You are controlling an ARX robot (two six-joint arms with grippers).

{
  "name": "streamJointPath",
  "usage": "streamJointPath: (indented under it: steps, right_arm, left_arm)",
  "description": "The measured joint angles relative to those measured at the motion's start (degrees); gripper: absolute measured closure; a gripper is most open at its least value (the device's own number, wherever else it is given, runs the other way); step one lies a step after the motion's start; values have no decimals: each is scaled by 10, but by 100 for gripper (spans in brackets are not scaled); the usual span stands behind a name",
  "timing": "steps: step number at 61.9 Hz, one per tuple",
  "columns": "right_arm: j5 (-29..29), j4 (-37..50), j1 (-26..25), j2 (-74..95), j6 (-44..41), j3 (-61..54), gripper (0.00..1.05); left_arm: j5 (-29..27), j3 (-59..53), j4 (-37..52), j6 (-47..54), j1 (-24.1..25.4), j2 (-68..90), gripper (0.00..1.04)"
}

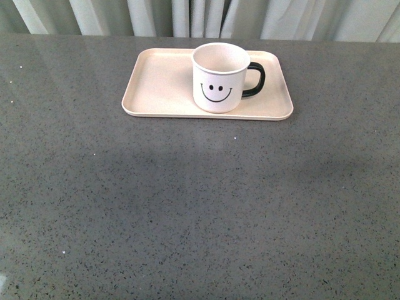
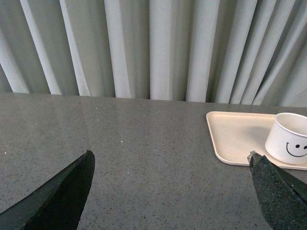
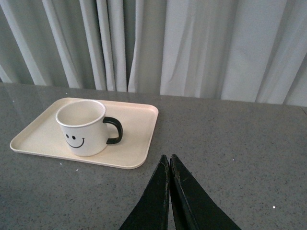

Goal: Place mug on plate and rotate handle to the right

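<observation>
The white mug [image 1: 220,78] with a black smiley face stands upright on the pale pink-beige plate [image 1: 156,87] at the far middle of the table. Its black handle [image 1: 255,80] points to the right. Neither arm shows in the front view. In the left wrist view my left gripper [image 2: 170,160] is open and empty over bare table, with the plate [image 2: 235,139] and mug [image 2: 289,139] off to one side. In the right wrist view my right gripper [image 3: 169,158] is shut and empty, apart from the plate [image 3: 134,139], the mug [image 3: 82,127] and its handle [image 3: 115,130].
The grey speckled table [image 1: 200,206] spreads wide in front of the plate. Pale curtains [image 1: 206,15] hang just behind the table's far edge.
</observation>
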Motion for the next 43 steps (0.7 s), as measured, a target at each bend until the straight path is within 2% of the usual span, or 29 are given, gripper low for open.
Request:
streamJointPath:
  steps: [43]
  right_arm:
    - [0, -288, 0, -335, 0, -31, 103]
  left_arm:
    - [0, 0, 0, 0, 0, 0, 9]
